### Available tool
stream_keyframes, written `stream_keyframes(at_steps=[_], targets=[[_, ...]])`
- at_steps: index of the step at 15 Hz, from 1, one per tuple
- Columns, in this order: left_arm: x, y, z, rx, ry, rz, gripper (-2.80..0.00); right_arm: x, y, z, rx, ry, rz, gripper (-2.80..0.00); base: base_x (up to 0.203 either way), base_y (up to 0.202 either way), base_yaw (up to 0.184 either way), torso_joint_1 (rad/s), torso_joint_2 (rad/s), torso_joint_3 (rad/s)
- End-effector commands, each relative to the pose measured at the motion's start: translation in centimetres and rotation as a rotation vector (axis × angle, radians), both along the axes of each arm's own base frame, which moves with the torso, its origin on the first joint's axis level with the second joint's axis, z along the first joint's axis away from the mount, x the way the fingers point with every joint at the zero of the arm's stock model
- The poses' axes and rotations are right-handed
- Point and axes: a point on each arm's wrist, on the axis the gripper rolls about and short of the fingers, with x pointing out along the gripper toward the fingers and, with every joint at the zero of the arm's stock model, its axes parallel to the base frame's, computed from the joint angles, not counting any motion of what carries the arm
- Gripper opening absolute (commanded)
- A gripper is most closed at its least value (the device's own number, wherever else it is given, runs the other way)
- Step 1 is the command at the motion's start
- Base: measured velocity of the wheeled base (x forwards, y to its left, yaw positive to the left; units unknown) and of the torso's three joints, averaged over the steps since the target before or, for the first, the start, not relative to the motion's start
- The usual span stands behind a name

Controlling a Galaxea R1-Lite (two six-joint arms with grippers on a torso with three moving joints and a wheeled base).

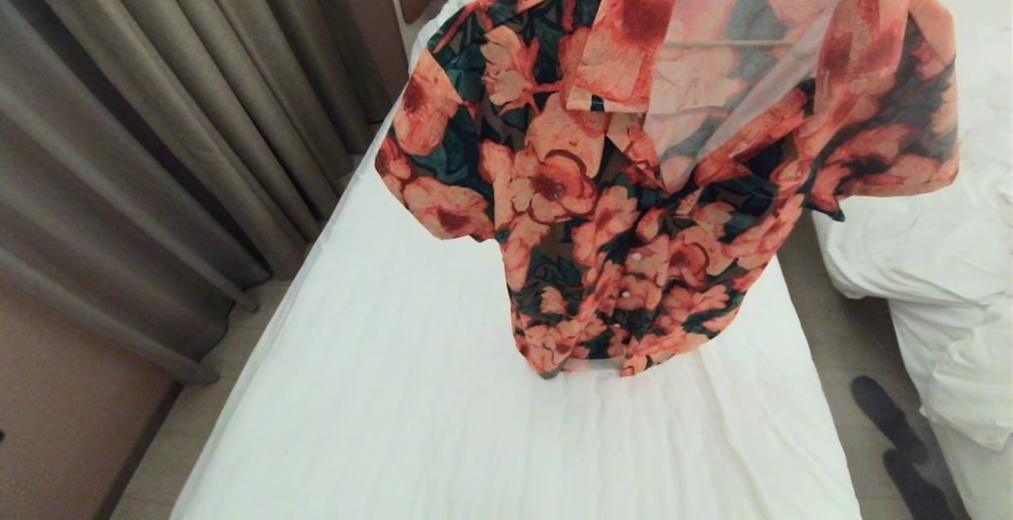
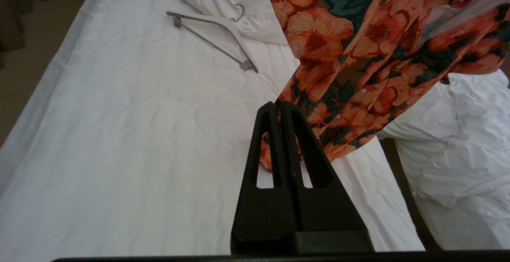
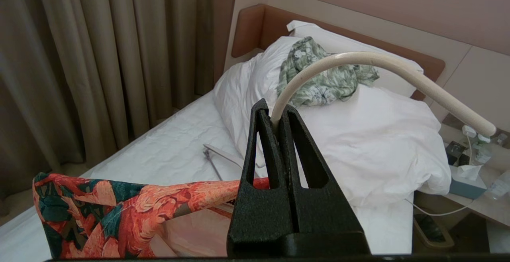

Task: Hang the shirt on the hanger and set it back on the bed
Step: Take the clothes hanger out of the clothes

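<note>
The orange-flowered shirt (image 1: 601,187) hangs in the air over the bed (image 1: 396,393), with its hem just above the sheet. It is draped on the cream hanger, whose thin bar (image 1: 716,43) shows through the pale fabric. In the right wrist view my right gripper (image 3: 275,114) is shut on the hanger's curved hook (image 3: 378,64), with a shirt shoulder (image 3: 119,202) below it. My left gripper (image 2: 280,106) is shut and holds nothing. It is well above the sheet, out of the head view.
A grey hanger (image 2: 215,34) lies on the sheet by the pillow (image 3: 358,134), which carries a pale green garment (image 3: 322,74). Curtains (image 1: 158,108) run along the bed's left. A second bed with a rumpled duvet (image 1: 950,267) and dark slippers (image 1: 894,425) are on the right.
</note>
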Motion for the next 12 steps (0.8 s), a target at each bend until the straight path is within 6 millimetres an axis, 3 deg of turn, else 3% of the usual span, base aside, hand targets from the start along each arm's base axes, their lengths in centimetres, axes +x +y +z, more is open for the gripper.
stream_keyframes(at_steps=[1, 12], targets=[[0.08, -0.02, -0.05, -0.001, 0.005, 0.0, -2.8, 0.07, 0.07, -0.05, -0.003, 0.0, 0.0, -2.8, 0.0, 0.0, 0.0, 0.0, 0.0, 0.0], [-0.01, 0.01, -0.12, -0.002, 0.002, 0.003, -2.8, 0.15, 0.08, -0.07, -0.005, -0.001, -0.003, -2.8, 0.0, 0.0, 0.0, 0.0, 0.0, 0.0]])
